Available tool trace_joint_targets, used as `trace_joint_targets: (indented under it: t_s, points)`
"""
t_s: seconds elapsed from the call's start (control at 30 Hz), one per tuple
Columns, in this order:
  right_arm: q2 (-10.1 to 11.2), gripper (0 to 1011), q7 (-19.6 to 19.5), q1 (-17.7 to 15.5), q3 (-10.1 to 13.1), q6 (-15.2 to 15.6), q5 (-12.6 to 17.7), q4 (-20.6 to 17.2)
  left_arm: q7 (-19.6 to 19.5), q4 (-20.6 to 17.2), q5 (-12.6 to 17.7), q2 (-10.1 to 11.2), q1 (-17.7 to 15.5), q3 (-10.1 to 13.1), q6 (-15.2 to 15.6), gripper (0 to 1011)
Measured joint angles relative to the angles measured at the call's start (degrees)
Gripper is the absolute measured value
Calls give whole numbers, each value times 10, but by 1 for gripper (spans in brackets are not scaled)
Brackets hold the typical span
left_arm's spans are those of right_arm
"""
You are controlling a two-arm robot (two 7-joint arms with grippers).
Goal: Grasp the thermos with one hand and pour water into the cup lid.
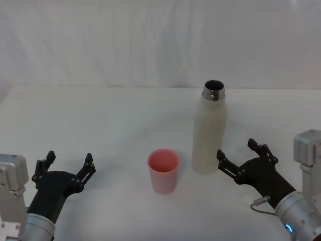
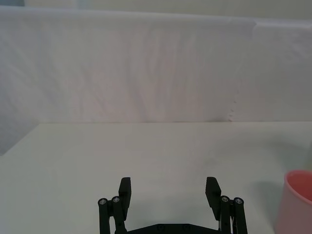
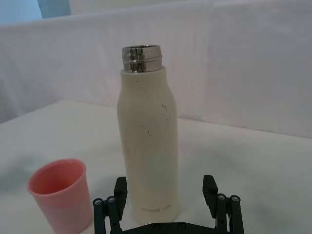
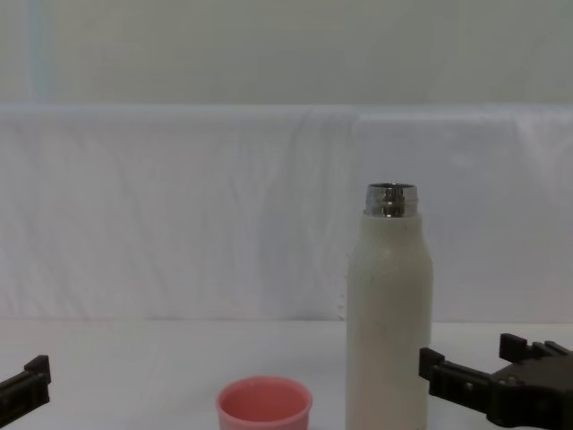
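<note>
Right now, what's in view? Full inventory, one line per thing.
tall cream-white cylindrical thermos: one, cream-white with an open shiny steel neck, upright on the table, right of centre.
small round salmon-pink cup lid: one, salmon-pink, upright with its mouth up, left of the thermos and nearer the robot, apart from it.
white table: one, white, under both things, with a white backdrop behind.
right gripper: one, black, open, low at the thermos's right side, not gripping it.
left gripper: one, black, open, at the table's near left, idle.
</note>
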Motion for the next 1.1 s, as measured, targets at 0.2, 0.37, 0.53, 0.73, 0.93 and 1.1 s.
trace_joint_targets:
  t_s: [0.2,0.37,0.53,0.73,0.93,1.1]
  points:
    - [1,1000,0,16,-6,5,1,13,0,0,0,0,0,0,0,1001]
    - [1,1000,0,31,-12,8,1,24,0,0,0,0,0,0,0,1001]
    - [2,1000,3,45,-17,12,1,32,0,0,0,0,0,0,0,1001]
    - [2,1000,4,58,-22,15,1,40,0,0,0,0,0,0,0,1001]
    - [2,1000,5,69,-26,17,1,47,0,0,0,0,0,0,0,1001]
    - [1,1000,6,79,-30,17,1,54,0,0,0,0,0,0,0,1001]
